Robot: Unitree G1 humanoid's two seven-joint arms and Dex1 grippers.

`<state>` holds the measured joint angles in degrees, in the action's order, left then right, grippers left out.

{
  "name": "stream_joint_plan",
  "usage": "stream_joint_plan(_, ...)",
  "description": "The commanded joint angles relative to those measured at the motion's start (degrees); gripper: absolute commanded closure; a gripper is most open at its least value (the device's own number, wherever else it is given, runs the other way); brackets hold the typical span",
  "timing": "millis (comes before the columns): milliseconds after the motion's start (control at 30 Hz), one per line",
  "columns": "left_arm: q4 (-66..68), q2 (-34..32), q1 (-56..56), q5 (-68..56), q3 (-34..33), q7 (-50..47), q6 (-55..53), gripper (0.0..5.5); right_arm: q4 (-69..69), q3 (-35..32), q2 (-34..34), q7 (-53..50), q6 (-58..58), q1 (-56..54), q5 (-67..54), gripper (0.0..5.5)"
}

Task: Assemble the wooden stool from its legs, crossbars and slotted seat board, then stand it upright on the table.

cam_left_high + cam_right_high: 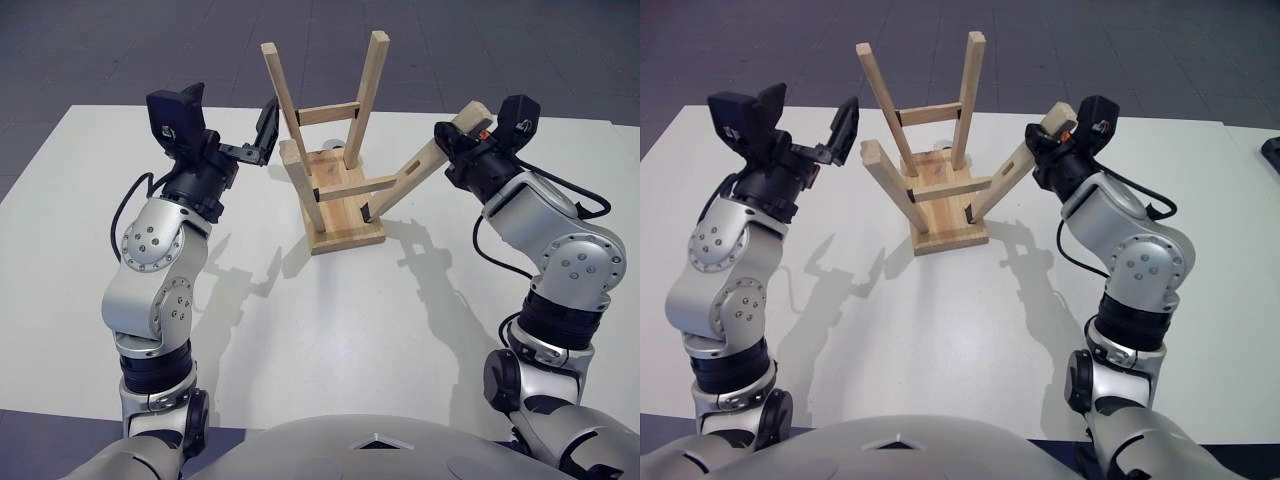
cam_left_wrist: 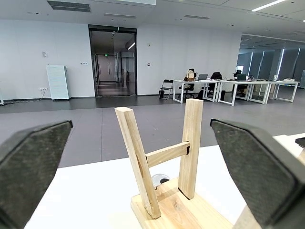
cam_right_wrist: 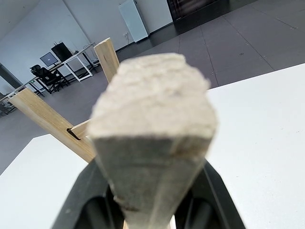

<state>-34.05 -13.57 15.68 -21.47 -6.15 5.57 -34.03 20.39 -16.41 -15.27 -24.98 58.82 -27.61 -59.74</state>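
Note:
The stool lies upside down on the white table [image 1: 90,200], its slotted seat board [image 1: 348,232] flat. Two far legs [image 1: 372,85] stand upright, joined by a crossbar [image 1: 328,113]. A near left leg [image 1: 300,180] leans, with a second crossbar [image 1: 358,186] running from it. My right gripper [image 1: 462,138] is shut on the upper end of a fourth leg [image 1: 415,172], which slants down to the board's right corner; its cut end [image 3: 152,119] faces the right wrist camera. My left gripper [image 1: 230,118] hangs open to the left of the stool, apart from it, pads [image 2: 33,162] wide.
Bare white tabletop spreads in front of the stool and to both sides. The table's far edge [image 1: 200,108] runs just behind the stool, with dark floor beyond. A small black object [image 1: 1272,150] sits at the far right edge.

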Motion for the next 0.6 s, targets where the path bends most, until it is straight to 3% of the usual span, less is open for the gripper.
stream_joint_plan(33,-0.30,-0.27,-0.31,0.42,-0.09,-0.07,-0.58,0.10,0.44,-1.06,0.49,-2.97,2.40,-0.10,0.51,4.48)
stream_joint_plan(300,-0.38,-0.77,0.46,0.21,0.38,0.34,-1.38,0.10,3.43,4.14,-0.21,-1.74,3.08,0.72,6.25,4.48)
stream_joint_plan(600,-0.89,-1.74,0.74,-0.25,0.57,1.59,-2.22,0.10,5.44,9.26,1.60,1.43,2.13,9.83,12.90,4.48)
